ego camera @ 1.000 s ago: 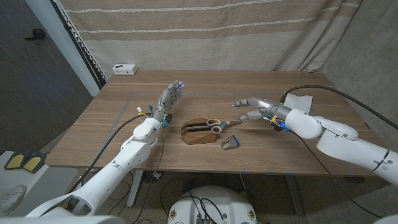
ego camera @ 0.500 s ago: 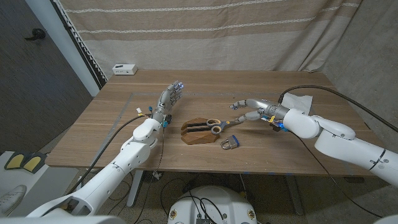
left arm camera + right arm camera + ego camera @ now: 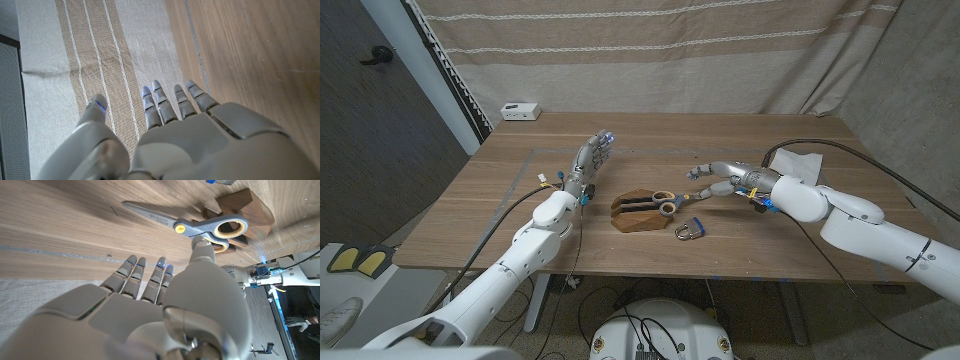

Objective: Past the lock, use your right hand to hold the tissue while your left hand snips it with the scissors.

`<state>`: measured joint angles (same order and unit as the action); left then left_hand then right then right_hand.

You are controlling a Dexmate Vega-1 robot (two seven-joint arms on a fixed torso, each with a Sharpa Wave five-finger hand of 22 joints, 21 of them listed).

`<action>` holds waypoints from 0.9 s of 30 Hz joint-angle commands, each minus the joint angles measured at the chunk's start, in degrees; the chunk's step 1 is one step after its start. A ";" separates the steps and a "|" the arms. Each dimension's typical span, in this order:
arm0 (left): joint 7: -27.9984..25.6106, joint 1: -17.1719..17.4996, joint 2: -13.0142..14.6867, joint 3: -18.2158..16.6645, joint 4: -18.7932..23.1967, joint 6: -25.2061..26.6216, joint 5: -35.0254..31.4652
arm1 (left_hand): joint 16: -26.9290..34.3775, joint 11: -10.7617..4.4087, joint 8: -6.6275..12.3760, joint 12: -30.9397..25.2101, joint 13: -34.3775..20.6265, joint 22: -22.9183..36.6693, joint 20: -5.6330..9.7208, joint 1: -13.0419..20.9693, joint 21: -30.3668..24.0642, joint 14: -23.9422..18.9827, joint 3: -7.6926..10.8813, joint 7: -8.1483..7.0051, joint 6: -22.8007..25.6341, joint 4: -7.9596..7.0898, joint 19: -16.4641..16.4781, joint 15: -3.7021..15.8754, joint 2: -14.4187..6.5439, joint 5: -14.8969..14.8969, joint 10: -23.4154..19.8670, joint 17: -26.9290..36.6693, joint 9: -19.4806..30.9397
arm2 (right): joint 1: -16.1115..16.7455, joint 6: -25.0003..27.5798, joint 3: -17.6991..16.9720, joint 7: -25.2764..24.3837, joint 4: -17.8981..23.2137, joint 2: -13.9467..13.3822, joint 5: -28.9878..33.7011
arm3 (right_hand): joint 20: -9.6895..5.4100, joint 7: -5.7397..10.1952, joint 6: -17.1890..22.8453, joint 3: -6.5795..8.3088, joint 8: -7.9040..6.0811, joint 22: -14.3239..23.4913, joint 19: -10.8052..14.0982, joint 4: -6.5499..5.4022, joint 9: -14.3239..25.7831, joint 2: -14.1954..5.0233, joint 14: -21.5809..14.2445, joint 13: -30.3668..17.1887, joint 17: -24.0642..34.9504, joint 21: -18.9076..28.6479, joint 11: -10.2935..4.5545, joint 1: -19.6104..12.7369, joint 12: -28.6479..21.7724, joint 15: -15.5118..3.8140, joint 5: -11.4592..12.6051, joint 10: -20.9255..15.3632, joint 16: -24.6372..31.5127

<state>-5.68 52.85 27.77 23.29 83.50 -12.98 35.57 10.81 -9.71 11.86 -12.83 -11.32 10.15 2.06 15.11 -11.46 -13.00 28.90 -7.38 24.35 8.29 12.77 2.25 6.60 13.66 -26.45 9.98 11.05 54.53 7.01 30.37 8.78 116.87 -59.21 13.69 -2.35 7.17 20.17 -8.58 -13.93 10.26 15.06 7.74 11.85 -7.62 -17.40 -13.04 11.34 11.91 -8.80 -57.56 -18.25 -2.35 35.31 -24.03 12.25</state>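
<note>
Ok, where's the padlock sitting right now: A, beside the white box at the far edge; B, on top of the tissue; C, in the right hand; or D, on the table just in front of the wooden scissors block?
D: the padlock lies on the table at the near side of the wooden block, touched by neither hand.

One pair of scissors (image 3: 672, 199) is lying on one wooden block (image 3: 638, 212). One padlock (image 3: 688, 231) is sitting near the table's front edge. One tissue (image 3: 798, 161) is lying at the far right. One small white box (image 3: 520, 111) is sitting at the far left corner. Two robot hands are showing: left hand (image 3: 592, 156), right hand (image 3: 720, 177).
</note>
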 commanded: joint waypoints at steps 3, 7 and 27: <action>-0.36 0.41 0.08 -0.17 0.16 -0.25 -0.12 | -0.10 -0.19 -0.03 0.18 -0.16 0.17 5.18 -0.12 0.06 0.09 0.30 0.09 -0.09 -0.16 -0.11 8.77 -0.27 0.26 -0.25 0.26 0.17 | -2.40 -0.46 2.15 2.34 -1.09 1.25 2.76 | -6.25 -0.55 -0.51 -0.26 0.14 0.29 0.24 0.34 0.19 -0.17 0.44 0.01 0.07 -0.05 0.11 -1.10 0.10 -10.22 -0.04 0.25 -0.23; -0.23 0.36 0.12 -0.13 0.10 -0.21 -0.12 | -0.10 -0.13 -0.03 0.18 -0.17 0.17 5.18 -0.11 0.06 0.09 0.32 0.15 -0.07 -0.16 -0.12 8.75 -0.27 0.26 -0.27 0.26 0.17 | -2.85 -0.66 2.56 2.79 -1.23 1.54 3.50 | -6.23 -0.53 -0.89 -0.20 0.33 0.29 0.00 0.51 0.18 -0.07 0.65 0.09 0.04 -0.14 0.14 -1.71 0.28 -10.25 0.02 0.54 -0.36; 0.17 -0.11 0.69 0.13 0.20 0.22 -0.70 | -0.10 -0.13 0.10 0.25 -0.17 0.15 5.07 -0.03 0.08 0.08 0.40 0.09 0.34 -0.06 -0.17 8.69 -0.19 0.28 -0.33 0.24 0.17 | -4.06 -0.27 3.67 4.79 -1.80 2.30 5.66 | -6.32 0.75 0.90 -0.47 -0.14 0.28 -0.56 -0.13 0.17 -0.17 1.37 0.35 0.07 -0.29 -1.00 -2.28 0.49 -10.07 0.00 0.36 -0.60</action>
<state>-6.02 53.23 28.09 23.15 83.76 -13.11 35.14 10.81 -9.82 11.86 -12.83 -11.32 10.15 2.06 15.11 -11.46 -13.00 28.90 -7.38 24.35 8.30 12.77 2.25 6.60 13.66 -26.56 9.98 11.05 51.28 6.39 33.33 12.25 115.38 -57.40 17.89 -2.29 7.92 20.48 -8.81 -13.83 10.26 14.69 7.93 11.85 -7.71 -16.34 -12.50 11.35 11.65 -9.56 -59.44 -17.97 -2.36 35.32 -23.54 11.80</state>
